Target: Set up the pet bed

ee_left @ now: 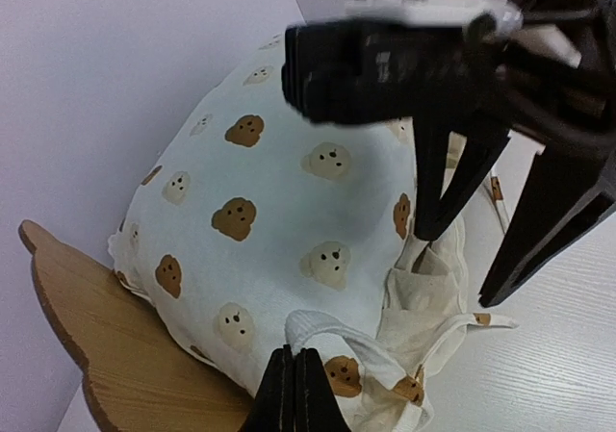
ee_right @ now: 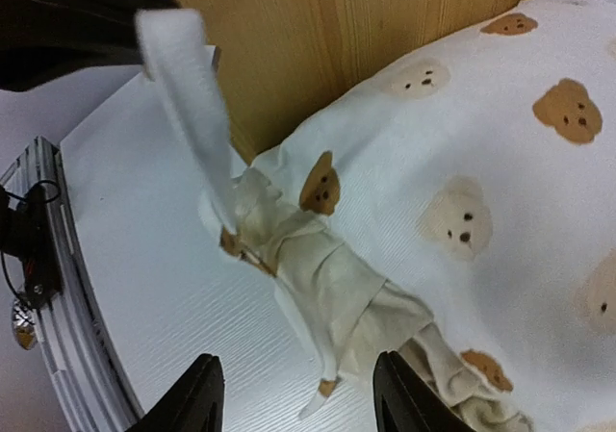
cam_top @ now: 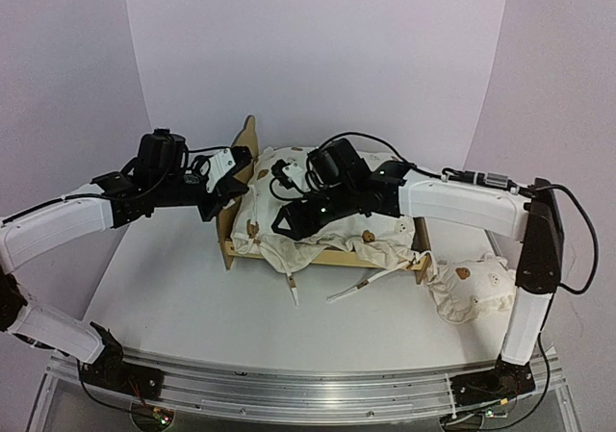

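The white counter carries the pet bed, whose long axis runs crosswise from its eared headboard on the left out toward the right. A bear-print cushion is heaped over the bed, one corner spilling over the front rail just beside the headboard. A small pillow sits on the counter well apart from the headboard, past the bed's far end. The left arm is nearer the headboard. Its jaws are pinched narrow on a white cushion tie and hold it up from that corner. The right arm reaches across the cushion. Its jaws are spread wide and empty, with the bunched corner and loose ties lying directly ahead between them.
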You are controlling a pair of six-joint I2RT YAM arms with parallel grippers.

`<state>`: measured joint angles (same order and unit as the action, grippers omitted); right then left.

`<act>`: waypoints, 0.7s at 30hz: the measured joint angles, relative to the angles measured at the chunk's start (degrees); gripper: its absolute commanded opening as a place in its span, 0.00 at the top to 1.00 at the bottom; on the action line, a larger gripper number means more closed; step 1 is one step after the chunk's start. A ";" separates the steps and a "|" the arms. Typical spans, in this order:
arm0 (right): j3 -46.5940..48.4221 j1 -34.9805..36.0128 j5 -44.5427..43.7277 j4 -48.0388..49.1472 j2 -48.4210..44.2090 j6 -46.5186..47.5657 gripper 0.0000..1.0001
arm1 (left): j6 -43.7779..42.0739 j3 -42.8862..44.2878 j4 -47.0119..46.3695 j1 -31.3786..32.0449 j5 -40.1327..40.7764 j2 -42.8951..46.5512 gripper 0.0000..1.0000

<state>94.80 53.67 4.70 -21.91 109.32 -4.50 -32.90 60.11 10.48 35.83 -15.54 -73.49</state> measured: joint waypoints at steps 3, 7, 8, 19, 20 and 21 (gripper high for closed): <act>4.52 0.00 -1.72 0.81 5.56 3.95 0.43 | 0.85 -1.01 0.02 0.00 1.26 2.78 1.00; 6.00 0.00 -5.51 3.42 11.49 8.82 0.42 | 2.77 -2.19 0.53 0.00 2.21 4.87 1.00; 5.99 0.00 -6.89 4.53 12.86 9.92 0.43 | 3.26 -2.27 0.53 0.00 2.26 4.96 1.00; -2.75 0.36 -20.27 22.75 15.46 13.69 0.96 | 9.03 -2.53 1.95 0.00 1.99 4.96 1.00; -3.17 0.37 -20.93 23.34 15.46 13.34 1.00 | 9.57 -2.53 2.06 0.00 1.90 4.96 1.00; -3.57 0.37 -21.63 23.98 15.47 13.25 1.00 | 10.21 -2.53 2.12 0.00 1.78 4.96 1.00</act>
<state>91.24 54.04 -16.93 2.07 124.79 8.75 -22.69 57.58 12.60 35.83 -13.76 -68.53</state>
